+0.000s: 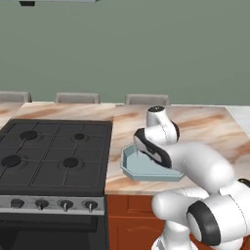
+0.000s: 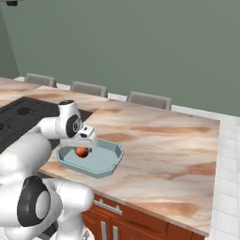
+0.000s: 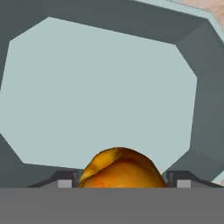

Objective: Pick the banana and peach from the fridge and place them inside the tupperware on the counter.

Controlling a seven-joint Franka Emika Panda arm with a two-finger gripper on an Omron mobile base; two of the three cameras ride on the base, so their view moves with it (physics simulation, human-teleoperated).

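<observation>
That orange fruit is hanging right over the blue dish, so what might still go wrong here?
The peach sits between the fingers of the gripper, above the bare floor of the tupperware. It is round, so on release it may roll toward a wall. The tupperware also lies near the edge of the counter; a nudge might push it off.

A plain grey-green wall (image 1: 146, 49) fills the far side of the room. Three grey chair backs (image 1: 77, 98) line up along the far edge of the tabletop. A black gas stovetop (image 1: 53, 151) with silver knobs (image 1: 53, 205) sits at left. Pale tiled floor (image 2: 227, 178) shows at right.
</observation>
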